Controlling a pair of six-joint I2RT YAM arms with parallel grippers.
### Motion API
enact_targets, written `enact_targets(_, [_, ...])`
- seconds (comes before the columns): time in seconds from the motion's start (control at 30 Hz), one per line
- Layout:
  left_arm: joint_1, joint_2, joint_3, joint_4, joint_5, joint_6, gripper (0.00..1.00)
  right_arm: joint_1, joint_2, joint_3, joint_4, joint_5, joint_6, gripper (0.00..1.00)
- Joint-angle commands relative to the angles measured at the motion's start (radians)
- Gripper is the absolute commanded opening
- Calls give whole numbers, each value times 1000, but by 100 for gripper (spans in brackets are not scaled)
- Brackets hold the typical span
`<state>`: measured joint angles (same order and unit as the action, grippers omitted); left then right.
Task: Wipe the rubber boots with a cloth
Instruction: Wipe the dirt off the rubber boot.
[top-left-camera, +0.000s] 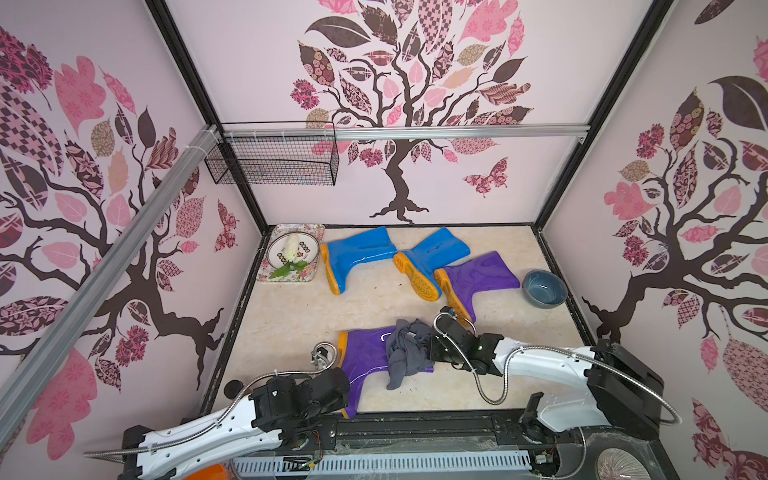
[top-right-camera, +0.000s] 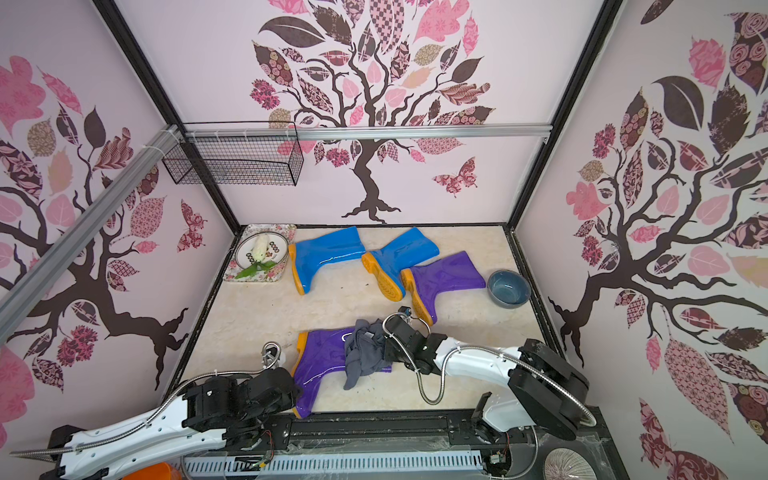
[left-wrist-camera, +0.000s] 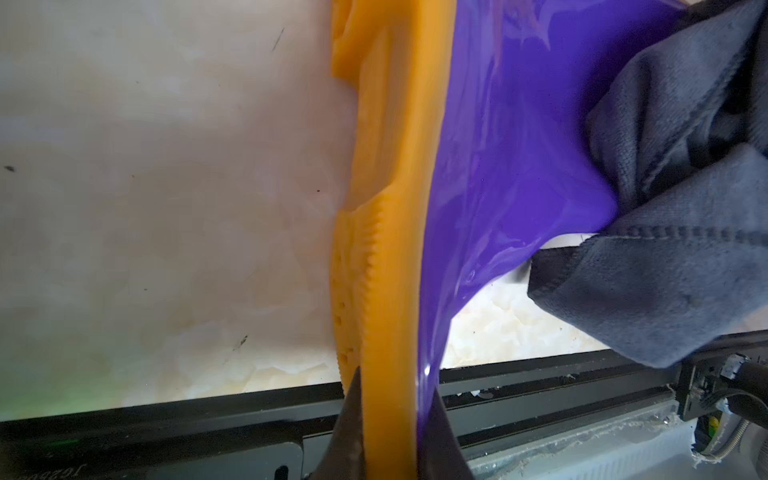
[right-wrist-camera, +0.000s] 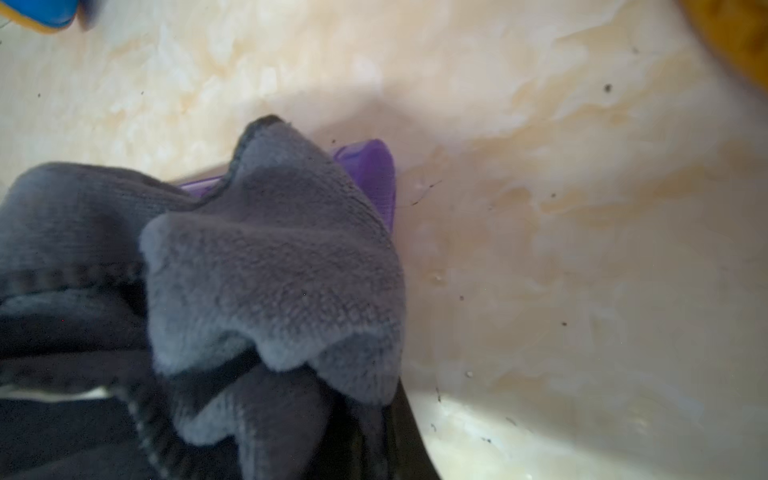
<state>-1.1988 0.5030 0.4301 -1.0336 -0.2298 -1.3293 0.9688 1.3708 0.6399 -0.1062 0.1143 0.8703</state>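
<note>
The nearest purple rubber boot (top-left-camera: 365, 357) (top-right-camera: 322, 359) lies on its side near the front edge, its orange sole (left-wrist-camera: 386, 249) facing left. My left gripper (left-wrist-camera: 392, 419) is shut on its toe, one finger on the sole and one on the purple upper. The grey-blue cloth (top-left-camera: 407, 351) (top-right-camera: 365, 351) (right-wrist-camera: 270, 270) is bunched over the boot's shaft. My right gripper (top-left-camera: 430, 349) is shut on it, and the cloth hides the fingertips. Further back lie two blue boots (top-left-camera: 357, 255) (top-left-camera: 434, 253) and a second purple boot (top-left-camera: 478, 278).
A grey-blue bowl (top-left-camera: 544, 289) stands at the right. At the back left, a floral tray (top-left-camera: 264, 272) holds a plate with a white flower. A wire basket (top-left-camera: 274, 160) hangs on the back wall. A black rail (left-wrist-camera: 540, 374) borders the front edge.
</note>
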Motion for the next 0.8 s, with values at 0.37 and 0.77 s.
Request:
enact_targets(0.37, [-2,40,55,144,-33,-32,0,386,338,160,624,-396,153,0])
enact_targets(0.77, [-2,-75,3,150,-40,-91,0,139,190,-57,389,-220,278,0])
